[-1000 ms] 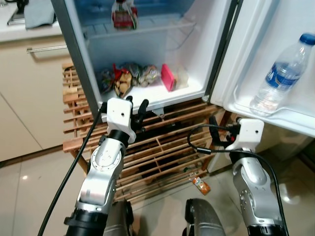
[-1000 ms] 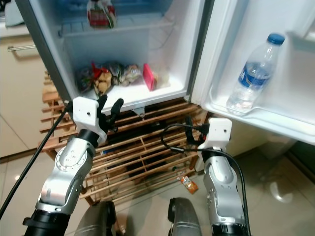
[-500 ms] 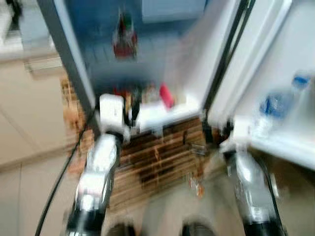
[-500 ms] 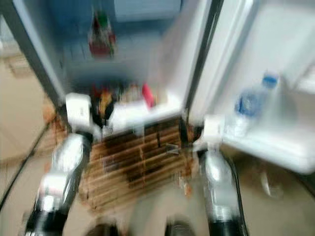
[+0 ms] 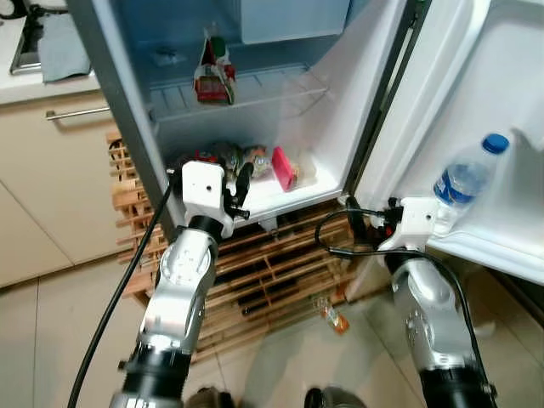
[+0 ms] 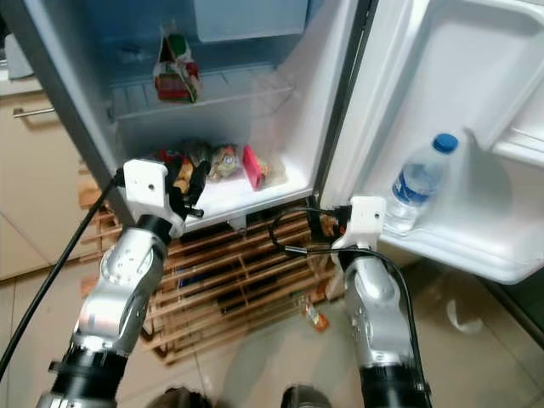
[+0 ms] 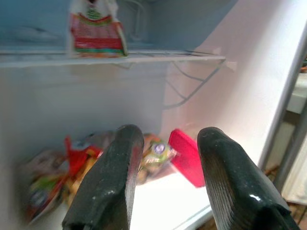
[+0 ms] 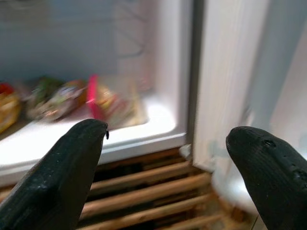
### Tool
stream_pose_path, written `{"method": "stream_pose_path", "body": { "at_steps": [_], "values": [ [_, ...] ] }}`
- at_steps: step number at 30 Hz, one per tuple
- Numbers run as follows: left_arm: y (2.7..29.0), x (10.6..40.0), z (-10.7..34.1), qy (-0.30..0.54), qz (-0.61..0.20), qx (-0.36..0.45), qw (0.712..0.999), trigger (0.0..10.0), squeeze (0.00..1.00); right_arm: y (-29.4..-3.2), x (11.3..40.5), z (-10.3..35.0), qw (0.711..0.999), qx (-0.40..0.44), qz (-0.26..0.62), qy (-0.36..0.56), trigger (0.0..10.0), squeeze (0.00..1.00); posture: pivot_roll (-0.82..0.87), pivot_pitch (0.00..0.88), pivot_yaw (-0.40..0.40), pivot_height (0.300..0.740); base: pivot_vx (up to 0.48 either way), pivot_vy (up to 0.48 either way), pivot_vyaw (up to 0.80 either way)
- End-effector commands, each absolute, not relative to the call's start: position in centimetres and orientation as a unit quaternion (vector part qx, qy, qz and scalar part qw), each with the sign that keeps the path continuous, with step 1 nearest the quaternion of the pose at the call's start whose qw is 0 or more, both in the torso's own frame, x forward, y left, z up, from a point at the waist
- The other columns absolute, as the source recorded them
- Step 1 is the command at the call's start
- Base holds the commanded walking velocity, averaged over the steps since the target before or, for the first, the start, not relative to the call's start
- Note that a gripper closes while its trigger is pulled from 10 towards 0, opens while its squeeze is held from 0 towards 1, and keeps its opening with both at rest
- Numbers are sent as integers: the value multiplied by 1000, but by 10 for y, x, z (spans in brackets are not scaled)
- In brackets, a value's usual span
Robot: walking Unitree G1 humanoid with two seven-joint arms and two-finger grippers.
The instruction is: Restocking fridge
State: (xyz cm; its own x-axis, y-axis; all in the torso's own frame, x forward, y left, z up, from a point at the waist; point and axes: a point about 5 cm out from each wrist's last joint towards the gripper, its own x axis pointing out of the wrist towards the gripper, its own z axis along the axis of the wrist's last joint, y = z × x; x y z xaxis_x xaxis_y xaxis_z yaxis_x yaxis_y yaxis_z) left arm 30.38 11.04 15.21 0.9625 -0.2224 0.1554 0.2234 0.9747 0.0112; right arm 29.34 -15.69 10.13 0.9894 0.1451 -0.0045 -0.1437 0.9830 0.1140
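Observation:
The fridge stands open before me. A red-and-green package sits on its wire shelf. Several snack packs and a pink box lie on the bottom shelf. A water bottle with a blue cap stands in the door shelf. My left gripper is open at the front edge of the bottom shelf, pointing at the snack packs and holding nothing. My right gripper is open and empty, low by the hinge side, just left of the bottle.
A slatted wooden rack sits under the fridge. A small orange packet lies on the tiled floor in front of it. Beige cabinets with a counter and grey cloth stand to the left. The open door closes off the right.
The camera swung through a blur and now takes in more of the fridge from higher up. My left gripper sits closer to the bottom shelf's front edge; the right is nearer the bottle.

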Motion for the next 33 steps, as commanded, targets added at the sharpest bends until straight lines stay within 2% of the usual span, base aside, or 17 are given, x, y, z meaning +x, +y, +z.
{"method": "stream_pose_path", "body": {
  "at_steps": [1,6,13,23,31,33],
  "values": [
    [109,305,150,-76,-113,2,991,10000,0,-157,290,100,996,53,76,5,10000,0,-100,0,-23,740,-390,0,0],
    [108,307,148,-74,-115,2,991,10000,0,-157,290,100,996,51,76,7,10000,0,-102,0,-22,740,-386,0,0],
    [109,311,150,-82,-125,2,989,10000,0,-159,292,99,996,44,76,8,10000,0,-98,0,-15,740,0,0,0],
    [100,316,146,-82,-132,12,988,10000,0,-166,283,91,997,16,77,21,10000,0,-128,0,-9,740,0,-480,0],
    [105,320,143,-72,-115,7,991,10000,0,-149,279,86,992,-2,123,28,10000,0,-122,0,2,740,0,-480,0],
    [106,321,142,-68,-111,6,991,10000,0,-147,279,87,992,-3,125,25,10000,0,-125,0,5,740,0,-480,706]
  ]
}}
